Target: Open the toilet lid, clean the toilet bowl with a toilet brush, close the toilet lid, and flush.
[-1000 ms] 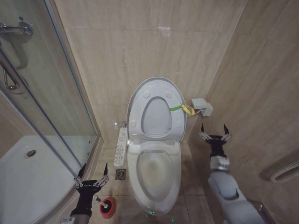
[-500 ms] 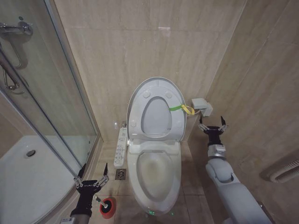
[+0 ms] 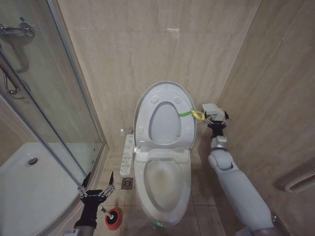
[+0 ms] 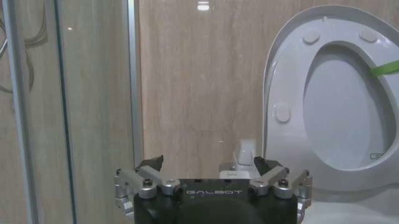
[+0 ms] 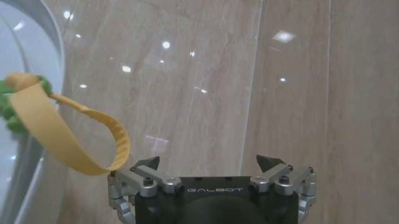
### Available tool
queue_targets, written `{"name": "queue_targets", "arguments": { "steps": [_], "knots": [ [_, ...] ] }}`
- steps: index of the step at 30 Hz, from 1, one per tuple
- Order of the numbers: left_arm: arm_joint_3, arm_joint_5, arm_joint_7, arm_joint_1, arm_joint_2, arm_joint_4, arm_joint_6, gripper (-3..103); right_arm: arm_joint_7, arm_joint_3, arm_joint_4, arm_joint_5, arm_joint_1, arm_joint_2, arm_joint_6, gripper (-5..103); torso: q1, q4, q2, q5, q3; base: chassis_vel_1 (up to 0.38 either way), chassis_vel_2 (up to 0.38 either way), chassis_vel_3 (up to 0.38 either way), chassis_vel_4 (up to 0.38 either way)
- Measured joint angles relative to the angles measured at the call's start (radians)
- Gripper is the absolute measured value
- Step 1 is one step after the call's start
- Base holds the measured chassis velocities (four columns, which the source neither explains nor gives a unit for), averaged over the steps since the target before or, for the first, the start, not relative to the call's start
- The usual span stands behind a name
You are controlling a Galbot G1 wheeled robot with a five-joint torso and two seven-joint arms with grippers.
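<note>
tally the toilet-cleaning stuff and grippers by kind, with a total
toilet lid: 1
toilet bowl: 1
toilet brush: 1
red holder: 1
grippers: 2, left gripper and right gripper
total: 6

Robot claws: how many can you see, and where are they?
2. The left claw hangs low near the floor, above the toilet brush. The right claw is raised beside the open toilet lid, near its yellow loop.
</note>
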Motion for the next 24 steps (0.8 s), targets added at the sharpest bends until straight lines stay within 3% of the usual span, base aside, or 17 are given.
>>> {"name": "queue_targets", "arguments": {
  "steps": [24],
  "knots": [
    [0.000,0.000,0.000,0.000,0.000,0.000,0.000,94,-0.026,-0.047,-0.198,-0.032,0.220,0.032,0.035,100,0.000,-0.0001,0.000,0.0000,0.000,0.000,0.000,0.000,0.000]
  ]
}}
